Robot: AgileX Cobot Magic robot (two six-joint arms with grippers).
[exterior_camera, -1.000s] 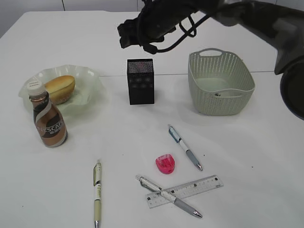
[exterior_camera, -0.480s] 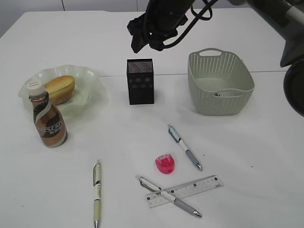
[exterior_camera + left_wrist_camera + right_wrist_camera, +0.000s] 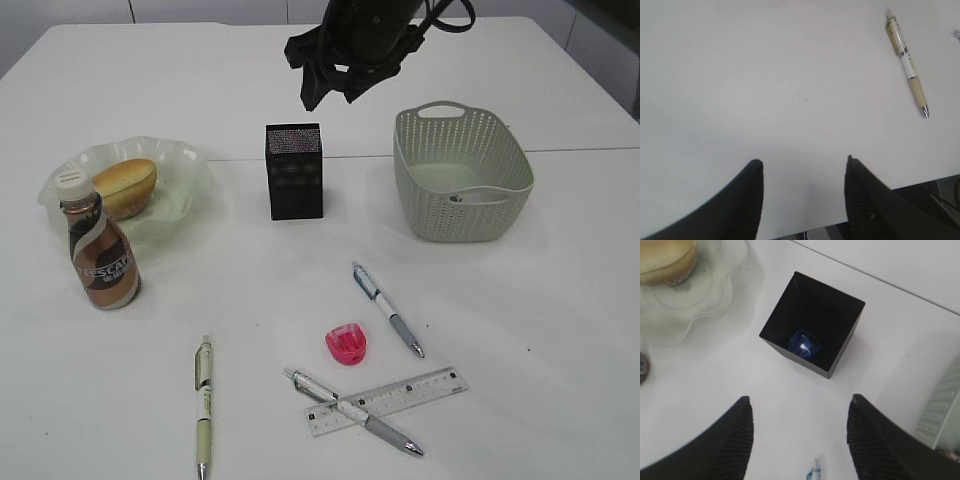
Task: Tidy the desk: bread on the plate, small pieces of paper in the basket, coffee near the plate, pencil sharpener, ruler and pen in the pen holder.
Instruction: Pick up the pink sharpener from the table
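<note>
Right end effector (image 3: 797, 440) hangs released and empty above the black pen holder (image 3: 295, 171), a blue object (image 3: 803, 344) inside, while pens, ruler (image 3: 388, 401) and pink sharpener (image 3: 346, 343) lie scattered on the white bench (image 3: 520, 300).

White desk (image 3: 560, 330), black mesh pen holder (image 3: 294, 171), grey-green woven basket (image 3: 462, 172), pink sharpener (image 3: 346, 343), golden bread (image 3: 124, 187)
</note>
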